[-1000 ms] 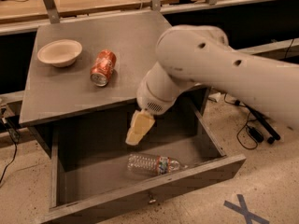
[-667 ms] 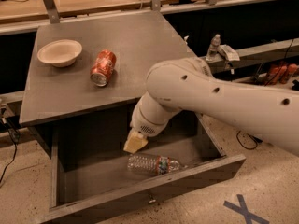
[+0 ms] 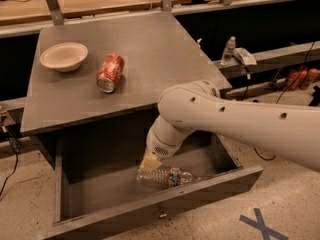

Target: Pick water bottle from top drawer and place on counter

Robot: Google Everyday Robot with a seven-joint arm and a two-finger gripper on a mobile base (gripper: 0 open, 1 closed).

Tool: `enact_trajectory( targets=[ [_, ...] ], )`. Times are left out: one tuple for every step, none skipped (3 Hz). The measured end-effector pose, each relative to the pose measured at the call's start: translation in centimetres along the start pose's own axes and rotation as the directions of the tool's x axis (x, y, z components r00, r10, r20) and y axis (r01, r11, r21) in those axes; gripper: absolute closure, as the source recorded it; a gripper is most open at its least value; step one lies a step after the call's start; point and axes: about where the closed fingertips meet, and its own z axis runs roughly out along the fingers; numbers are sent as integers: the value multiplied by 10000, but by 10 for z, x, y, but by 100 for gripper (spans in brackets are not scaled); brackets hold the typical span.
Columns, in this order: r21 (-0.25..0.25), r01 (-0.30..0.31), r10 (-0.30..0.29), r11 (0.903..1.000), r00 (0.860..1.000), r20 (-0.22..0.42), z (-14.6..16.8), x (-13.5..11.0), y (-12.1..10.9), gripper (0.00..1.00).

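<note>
The water bottle [image 3: 165, 177] lies on its side in the open top drawer [image 3: 165, 204], near the front panel, its label band toward the right. My gripper [image 3: 150, 163] hangs from the white arm, down inside the drawer, right at the bottle's left end and touching or nearly touching it. The counter [image 3: 150, 59] is the dark grey cabinet top above the drawer.
An orange-red soda can [image 3: 110, 72] lies on its side on the counter next to a beige bowl [image 3: 63, 56]. A small upright white-capped bottle [image 3: 228, 49] stands on the bench at the right. A blue X [image 3: 260, 224] is taped on the floor.
The arm has swung lower and forward, bringing my gripper down into the drawer from above its middle to the bottle's left end. The bottle has not moved.
</note>
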Motion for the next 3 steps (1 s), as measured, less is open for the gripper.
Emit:
enact_trajectory(
  targets=[
    [-276,-204,194,9994,9992,-362,10,13,4,35],
    [-444,-303,275,9986,9976,-634,18,19,5,11],
    [-427,-403,372,9983,9969,-691,20,23,3,7]
  ],
)
